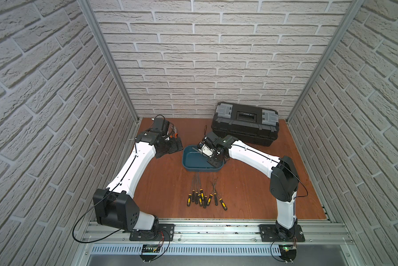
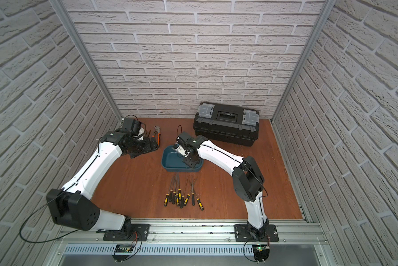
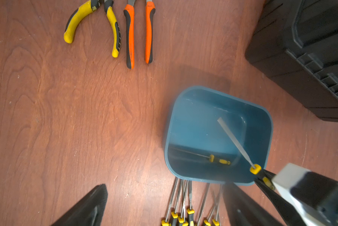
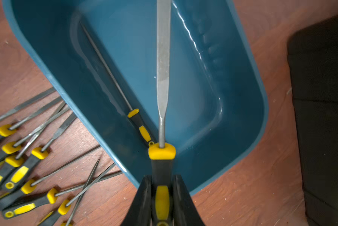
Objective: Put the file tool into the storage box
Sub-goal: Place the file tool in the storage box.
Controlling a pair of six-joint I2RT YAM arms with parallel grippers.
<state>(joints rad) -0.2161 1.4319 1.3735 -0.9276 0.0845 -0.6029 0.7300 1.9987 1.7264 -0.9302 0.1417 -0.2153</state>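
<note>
Red-brown wooden tabletop (image 1: pixel 161 184) sits between white brick-pattern walls. In both top views the right arm's wrist covers much of the storage box (image 1: pixel 190 159), and the held file tool shows there only as a thin grey sliver. The right wrist view cuts off its blade tip, and the rear of its handle is hidden between the fingers. Whether the tip touches the box floor cannot be told.

The file tool (image 4: pixel 163 58) has a flat, dull grey blade that narrows to a thin shank. The shank enters a black handle with a yellow collar and a yellow inlay. The right gripper (image 4: pixel 161 177) has its black fingers pressed onto that handle. The blade reaches out over the teal box's open interior, with the collar just inside the rim.

A second file (image 4: pixel 138 123) lies on the box floor along one wall. The loose files (image 1: pixel 204 195) lie fanned on the wood just beside the box. The left gripper (image 3: pixel 165 185) has its fingers spread, pinching nothing. Two pliers (image 3: pixel 130 35) lie cropped at the left wrist view's edge, and the black toolbox (image 1: pixel 245 124) is blurred in the right wrist view
</note>
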